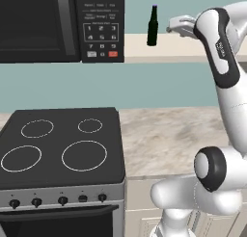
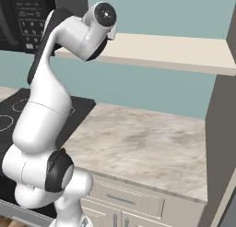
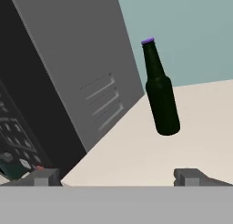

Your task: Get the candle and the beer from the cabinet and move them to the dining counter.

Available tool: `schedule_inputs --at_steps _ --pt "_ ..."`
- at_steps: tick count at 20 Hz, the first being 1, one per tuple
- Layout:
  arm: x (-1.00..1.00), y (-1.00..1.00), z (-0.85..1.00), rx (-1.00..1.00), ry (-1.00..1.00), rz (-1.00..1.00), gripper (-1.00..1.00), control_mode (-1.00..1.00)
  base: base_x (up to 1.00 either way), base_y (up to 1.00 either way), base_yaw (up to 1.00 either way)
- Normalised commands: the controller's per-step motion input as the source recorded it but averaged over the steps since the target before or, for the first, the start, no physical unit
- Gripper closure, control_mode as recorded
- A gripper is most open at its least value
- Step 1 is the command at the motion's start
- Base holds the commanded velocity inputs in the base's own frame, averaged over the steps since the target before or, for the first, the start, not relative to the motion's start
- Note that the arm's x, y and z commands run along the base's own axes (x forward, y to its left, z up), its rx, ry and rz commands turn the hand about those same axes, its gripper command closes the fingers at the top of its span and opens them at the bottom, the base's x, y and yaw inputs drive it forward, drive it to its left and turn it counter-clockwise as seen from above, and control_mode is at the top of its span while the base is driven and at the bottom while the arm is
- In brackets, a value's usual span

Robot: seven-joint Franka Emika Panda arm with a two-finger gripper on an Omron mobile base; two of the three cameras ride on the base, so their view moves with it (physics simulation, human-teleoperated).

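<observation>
A dark green beer (image 1: 153, 26) with a purple cap stands upright on the cream cabinet (image 1: 193, 47), near the shelf's end by the black microwave (image 1: 58, 24); the bottle carries no readable label. The robot's hand (image 3: 116, 176) is raised to shelf height, level with the beer and apart from it, its two fingertips (image 3: 187, 176) spread wide with nothing between them. In the hand view the bottle leans only because the camera is rolled. The microwave keypad shows rows of pale buttons, one red, the digits readable but the small word labels too blurred to read. In the right base view the arm's upper joint covers the shelf's microwave end. Below lie a black stove (image 1: 62, 144) and the marbled bench (image 2: 138, 147) joined to it.
</observation>
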Motion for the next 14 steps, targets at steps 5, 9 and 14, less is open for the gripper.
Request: schedule_inputs --at_steps 5,9,14 --pt "0.42 0.0 0.0 0.0 0.0 0.04 -1.0 -1.0 0.0 0.0 0.0" --pt "0.4 0.0 0.0 0.0 0.01 0.02 -1.0 -1.0 0.0 0.0 0.0" --pt "0.38 0.0 0.0 -0.02 0.0 0.03 -1.0 -1.0 0.0 0.0 0.0"
